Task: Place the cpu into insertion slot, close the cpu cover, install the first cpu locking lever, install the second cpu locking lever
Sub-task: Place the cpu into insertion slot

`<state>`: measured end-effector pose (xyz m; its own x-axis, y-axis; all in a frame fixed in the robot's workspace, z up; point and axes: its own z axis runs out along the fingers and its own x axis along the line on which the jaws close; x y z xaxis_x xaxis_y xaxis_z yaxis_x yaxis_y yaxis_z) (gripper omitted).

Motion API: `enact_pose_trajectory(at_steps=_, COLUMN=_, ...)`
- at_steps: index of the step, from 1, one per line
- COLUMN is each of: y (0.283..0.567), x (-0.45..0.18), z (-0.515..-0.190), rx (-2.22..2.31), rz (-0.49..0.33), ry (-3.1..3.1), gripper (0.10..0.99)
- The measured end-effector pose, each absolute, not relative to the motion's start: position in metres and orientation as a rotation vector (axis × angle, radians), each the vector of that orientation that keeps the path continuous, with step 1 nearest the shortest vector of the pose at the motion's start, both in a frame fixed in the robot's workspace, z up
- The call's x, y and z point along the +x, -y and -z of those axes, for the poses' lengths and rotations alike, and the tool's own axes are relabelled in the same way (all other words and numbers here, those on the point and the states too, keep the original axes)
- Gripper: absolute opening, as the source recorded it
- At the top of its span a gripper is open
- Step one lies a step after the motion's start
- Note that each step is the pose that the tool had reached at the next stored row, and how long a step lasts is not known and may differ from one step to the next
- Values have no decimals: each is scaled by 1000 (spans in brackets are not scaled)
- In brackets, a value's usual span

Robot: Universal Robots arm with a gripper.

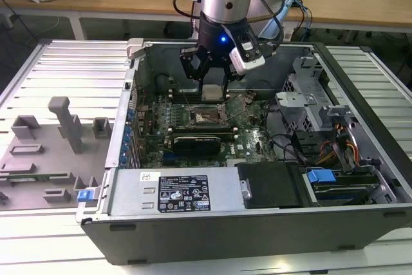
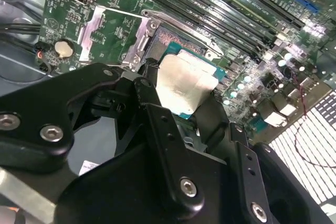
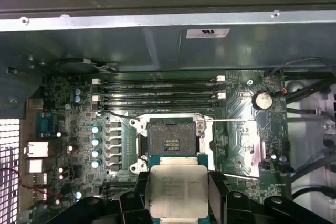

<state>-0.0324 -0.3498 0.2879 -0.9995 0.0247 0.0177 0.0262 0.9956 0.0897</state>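
Observation:
My gripper (image 1: 211,87) hangs inside the open computer case, shut on the cpu (image 1: 211,92), a pale silvery square chip. In the first wrist view the cpu (image 3: 178,190) sits between the two black fingers (image 3: 140,195), just short of the insertion slot (image 3: 170,140), whose dark frame and contact field lie uncovered. The cpu cover (image 3: 236,148) is swung open, lying flat beside the slot. In the second wrist view the cpu (image 2: 184,85) hides part of the insertion slot (image 2: 170,43), with the cpu cover (image 2: 113,30) beyond it. In the exterior view the insertion slot (image 1: 206,117) lies below the gripper.
Memory slots (image 3: 157,93) run along the far side of the socket. A black graphics card (image 1: 199,141) lies just in front of the socket, then the power supply (image 1: 187,191). A metal drive cage (image 1: 309,94) and cables stand at the exterior view's right. Grey fixtures (image 1: 64,123) sit outside the case.

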Motion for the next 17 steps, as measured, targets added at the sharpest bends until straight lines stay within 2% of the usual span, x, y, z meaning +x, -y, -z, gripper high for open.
enact_pose_trajectory(at_steps=17, y=349, x=-32, z=-278, rx=-438, rz=141, ry=3103, gripper=533)
